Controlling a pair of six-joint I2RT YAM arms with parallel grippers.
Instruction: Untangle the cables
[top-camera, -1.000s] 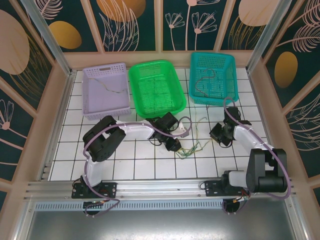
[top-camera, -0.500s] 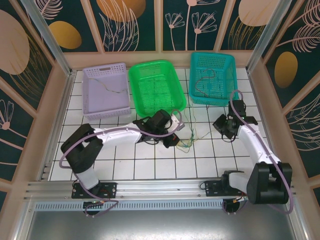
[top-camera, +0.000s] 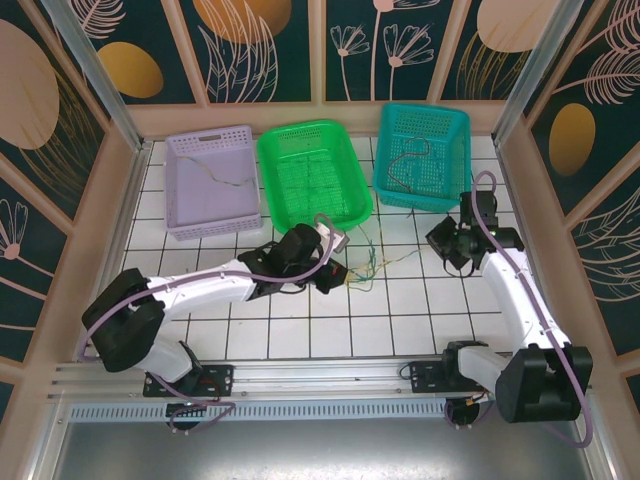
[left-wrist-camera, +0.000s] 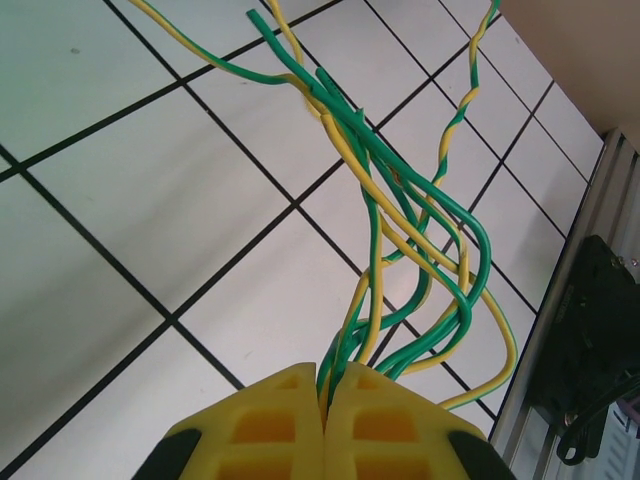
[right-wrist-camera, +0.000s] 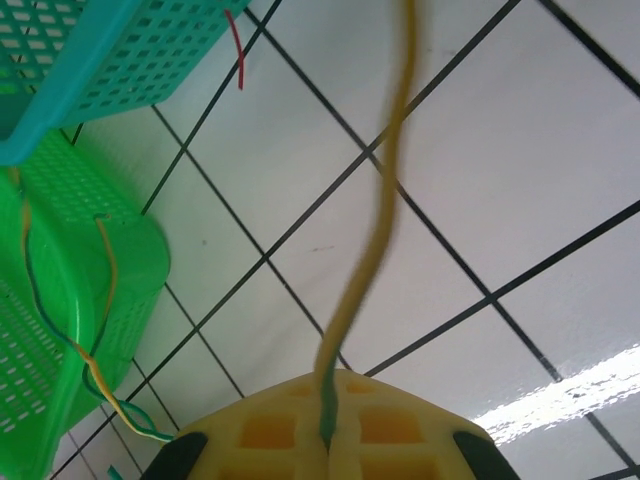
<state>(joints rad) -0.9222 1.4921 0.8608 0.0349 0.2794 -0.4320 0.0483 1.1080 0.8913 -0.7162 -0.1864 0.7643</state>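
Left gripper (left-wrist-camera: 325, 398) is clamping tight on a bundle of thin green and yellow flexible cables (left-wrist-camera: 350, 128). The bundle is hanging over the white tiled table (left-wrist-camera: 200, 190), just in front of the bright green plastic basket (top-camera: 300, 128). Right gripper (right-wrist-camera: 328, 405) is pinching a single yellow-green strand (right-wrist-camera: 368, 250).

I see a white gridded tabletop (top-camera: 250, 335). Lilac basket (top-camera: 214, 226), green basket (top-camera: 318, 224) and teal basket (top-camera: 420, 198) line its far edge; green-yellow cables (top-camera: 365, 272) trail over tiles near the green basket.
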